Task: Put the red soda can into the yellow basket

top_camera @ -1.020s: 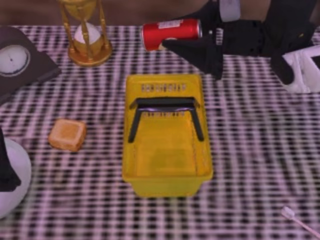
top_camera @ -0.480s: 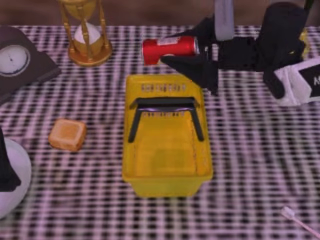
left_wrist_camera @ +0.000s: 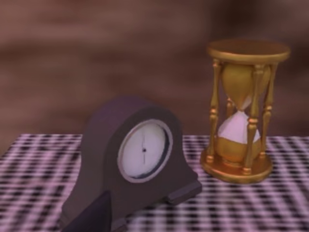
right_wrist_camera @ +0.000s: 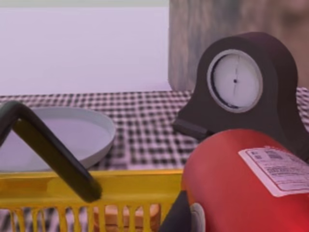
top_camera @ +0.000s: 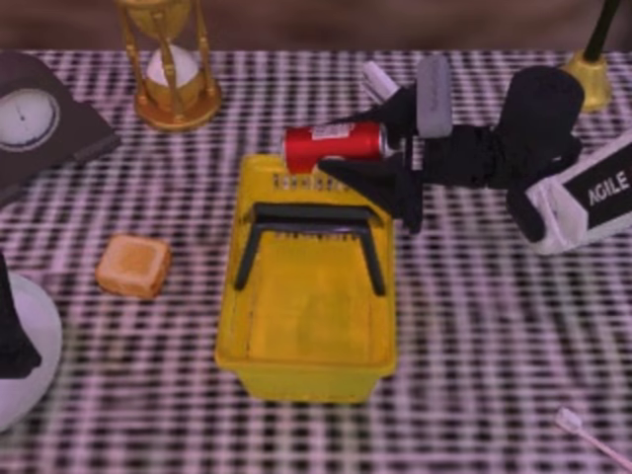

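right gripper (top_camera: 380, 163): black two-finger gripper on the white AgileX arm, pinching the small red cylindrical soda can (top_camera: 336, 145), fingers clamped on its silver-topped end; sits at the basket's far right corner.
red can: held on its side, off the table, over the far rim of the large rectangular yellow plastic shopping basket (top_camera: 308, 370). White label faces up. Not inside the basket yet. In the right wrist view the can (right_wrist_camera: 241, 188) fills the near corner, just above the yellow slotted rim (right_wrist_camera: 125, 186).
basket: centre of the checked tablecloth (top_camera: 494, 326), dark grey handles (top_camera: 306, 232) folded across the far half; nothing visible inside.
left gripper: cannot tell fingers; the left arm (top_camera: 15, 336) is parked at the near left edge over a pale round plate.
near right: small pale stick-like item (top_camera: 591, 436) near the table corner, too small to identify.
left of basket: tan square bread-like block (top_camera: 133, 265), well apart from it.
far left: dark brown mantel clock with white dial (top_camera: 30, 118); beside it a gold hourglass with white sand (top_camera: 173, 69).
far right: gold base with a dark rod (top_camera: 591, 69), cut by the frame edge.
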